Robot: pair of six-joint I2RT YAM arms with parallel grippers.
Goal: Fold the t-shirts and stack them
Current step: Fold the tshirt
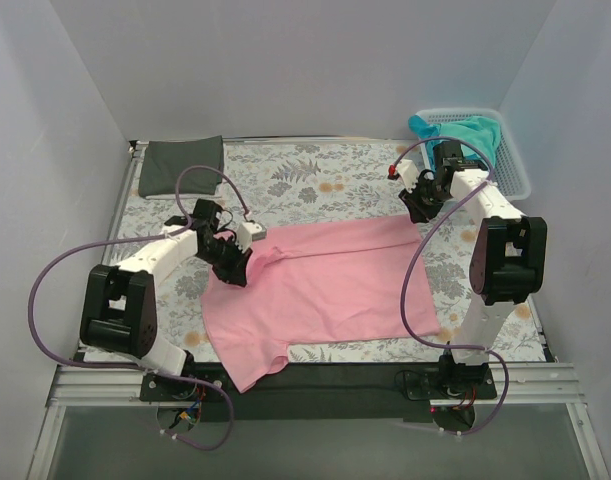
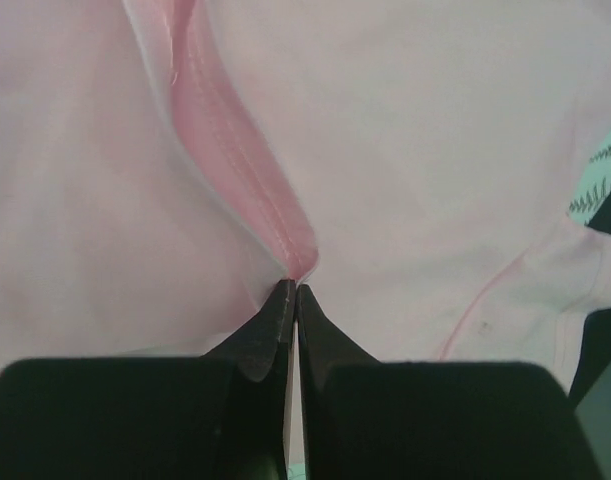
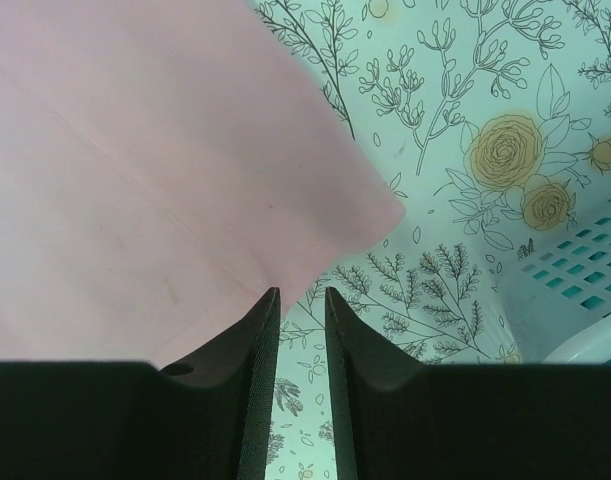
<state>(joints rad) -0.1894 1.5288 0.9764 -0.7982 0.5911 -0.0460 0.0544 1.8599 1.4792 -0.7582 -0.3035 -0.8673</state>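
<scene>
The light pink t-shirt point(image 1: 325, 290) lies spread flat in the middle of the table. My left gripper point(image 1: 235, 265) is at its left edge, shut on a pinched ridge of pink cloth point(image 2: 235, 150), jaws closed together point(image 2: 293, 288). My right gripper point(image 1: 420, 207) is at the shirt's far right corner point(image 3: 135, 200), jaws a little apart point(image 3: 300, 292) with only tablecloth between them. The dark charcoal grey t-shirt point(image 1: 180, 165) lies folded at the back left. The teal t-shirt point(image 1: 463, 130) lies bunched in the basket.
The white mesh basket point(image 1: 510, 165) stands at the back right, on the table's corner; its rim shows in the right wrist view point(image 3: 575, 290). The floral tablecloth point(image 1: 315, 180) covers the table. White walls enclose the left, back and right sides.
</scene>
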